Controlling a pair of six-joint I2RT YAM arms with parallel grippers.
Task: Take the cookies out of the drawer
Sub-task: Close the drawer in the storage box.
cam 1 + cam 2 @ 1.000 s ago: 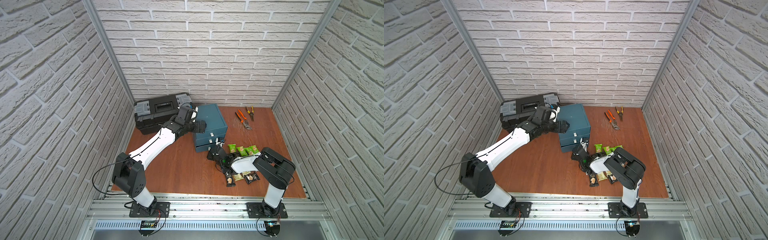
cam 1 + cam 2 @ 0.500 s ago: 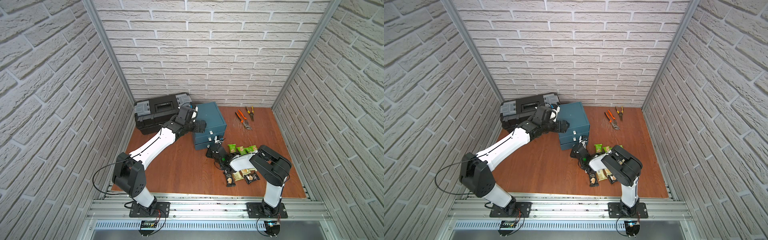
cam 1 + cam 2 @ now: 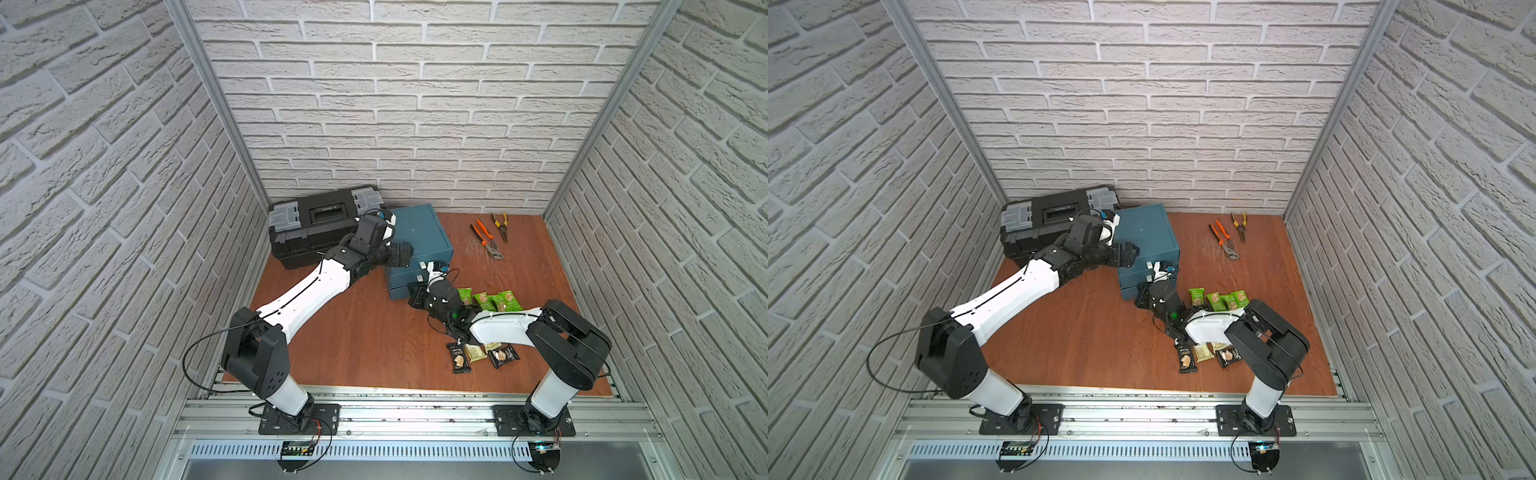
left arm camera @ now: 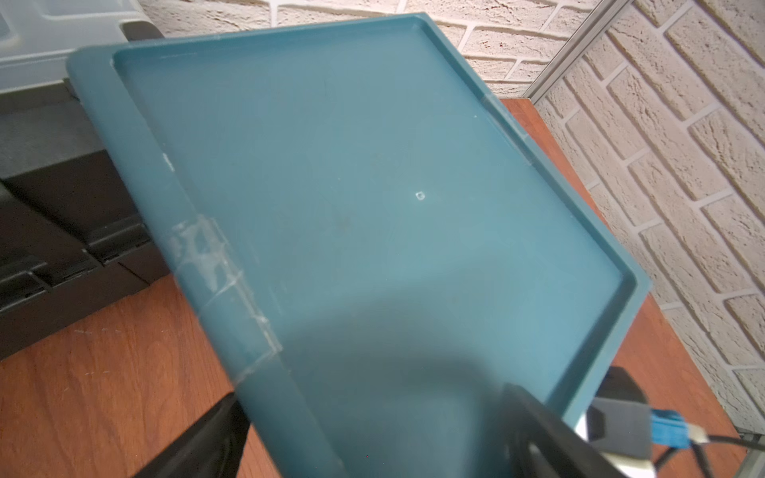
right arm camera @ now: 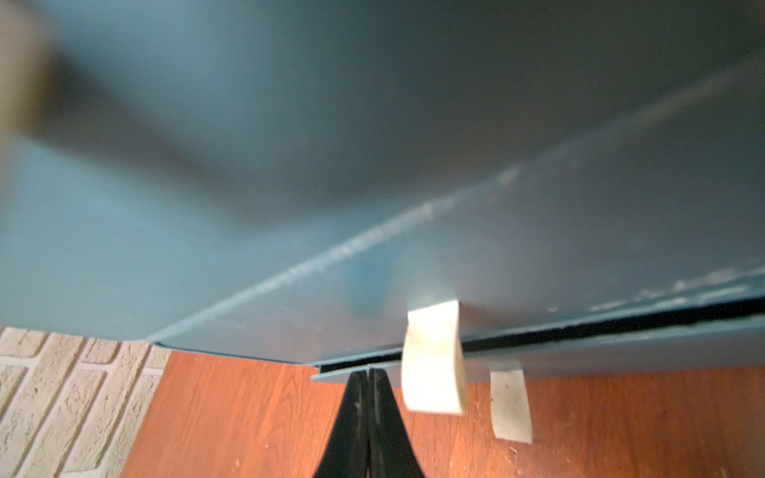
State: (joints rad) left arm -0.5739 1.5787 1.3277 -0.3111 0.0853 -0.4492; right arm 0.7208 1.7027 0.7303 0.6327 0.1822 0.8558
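Note:
The cookies lie on the wooden floor in two groups: green packets [image 3: 494, 300] [image 3: 1217, 300] right of the teal cabinet [image 3: 419, 237] [image 3: 1146, 232], and black and yellow-green packets [image 3: 478, 355] [image 3: 1204, 355] nearer the front. The cabinet's lower drawer [image 3: 401, 289] [image 5: 621, 343] is almost flush, with only a thin dark gap. My right gripper [image 3: 413, 293] [image 3: 1142, 295] [image 5: 368, 372] is shut and empty, tips against the drawer front's edge beside two white tape tabs [image 5: 432, 356]. My left gripper [image 3: 405, 253] [image 3: 1129, 254] [image 4: 370, 397] stands open astride the cabinet's top left edge.
A black toolbox [image 3: 320, 224] [image 3: 1054, 220] stands against the back wall, left of the cabinet. Two pliers [image 3: 486, 241] [image 3: 1225, 239] lie at the back right. Brick walls close in three sides. My right forearm lies low between the two cookie groups.
My right gripper has moved toward the cabinet, and the whole cabinet has slid back slightly. The left arm has held still.

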